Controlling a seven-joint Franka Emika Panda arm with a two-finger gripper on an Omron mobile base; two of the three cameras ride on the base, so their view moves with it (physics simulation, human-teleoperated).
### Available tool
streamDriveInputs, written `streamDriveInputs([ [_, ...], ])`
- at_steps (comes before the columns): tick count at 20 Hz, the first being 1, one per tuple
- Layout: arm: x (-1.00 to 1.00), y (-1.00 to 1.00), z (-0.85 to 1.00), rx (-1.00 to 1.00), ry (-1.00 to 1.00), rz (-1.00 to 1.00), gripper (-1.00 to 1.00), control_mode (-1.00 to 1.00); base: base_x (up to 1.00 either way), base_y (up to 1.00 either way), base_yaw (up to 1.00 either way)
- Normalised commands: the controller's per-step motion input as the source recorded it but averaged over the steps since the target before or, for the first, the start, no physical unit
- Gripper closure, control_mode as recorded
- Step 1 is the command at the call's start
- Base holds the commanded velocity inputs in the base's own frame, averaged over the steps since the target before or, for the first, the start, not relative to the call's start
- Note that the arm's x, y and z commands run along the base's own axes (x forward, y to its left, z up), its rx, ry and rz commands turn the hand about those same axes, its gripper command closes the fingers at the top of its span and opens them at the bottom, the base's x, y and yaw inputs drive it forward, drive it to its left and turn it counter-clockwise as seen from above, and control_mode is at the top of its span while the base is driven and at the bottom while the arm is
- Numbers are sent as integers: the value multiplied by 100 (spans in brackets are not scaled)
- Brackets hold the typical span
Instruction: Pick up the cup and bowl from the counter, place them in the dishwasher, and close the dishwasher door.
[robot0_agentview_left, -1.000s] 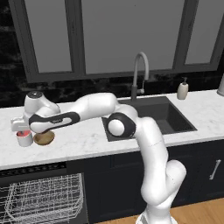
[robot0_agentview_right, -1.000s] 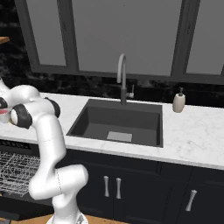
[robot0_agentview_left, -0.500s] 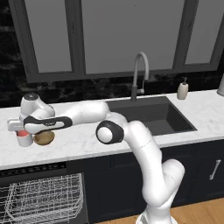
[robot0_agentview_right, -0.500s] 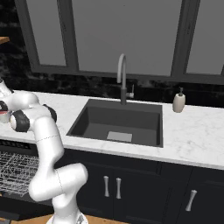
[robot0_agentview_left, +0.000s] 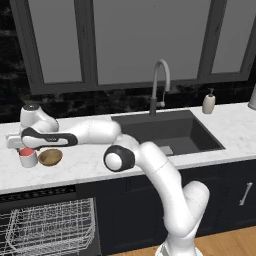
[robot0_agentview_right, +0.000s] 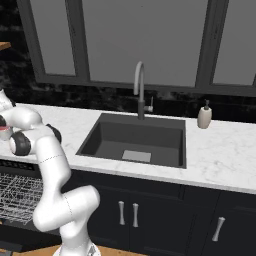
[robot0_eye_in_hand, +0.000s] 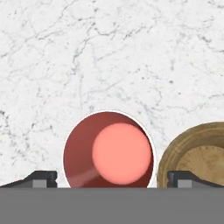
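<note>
The cup, white with a red inside, stands on the counter at the far left. Just to its right, almost touching it, sits the golden-brown bowl. My gripper hangs directly over the cup, pointing down. In the hand view the cup lies between the two dark fingertips, and the gripper is open and wider than the cup. The bowl lies under the right fingertip. Below the counter the dishwasher stands open with its white wire rack showing.
The dark sink with its faucet is inset at mid-counter. A beige soap dispenser stands behind its right corner. Dark cabinets run under the counter to the right of the rack.
The arm has stretched further left, carrying the hand a little way to sit above the cup, at about the same height. Cup and bowl have not moved.
</note>
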Motion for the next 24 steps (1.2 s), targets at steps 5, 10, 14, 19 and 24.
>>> streamDriveInputs([
  [5, 0, -16, -20, 0, 3, 0, -100, -100, 0, 0, 0],
  [10, 0, -17, -17, 0, 0, 0, -100, -100, 0, 0, 0],
  [14, 10, 0, -15, 0, 0, 0, -100, -100, 0, 0, 0],
  [19, 6, 0, -18, 0, 0, 0, -100, -100, 0, 0, 0],
  [24, 6, 0, -21, 0, 1, 0, 100, -100, 0, 0, 0],
])
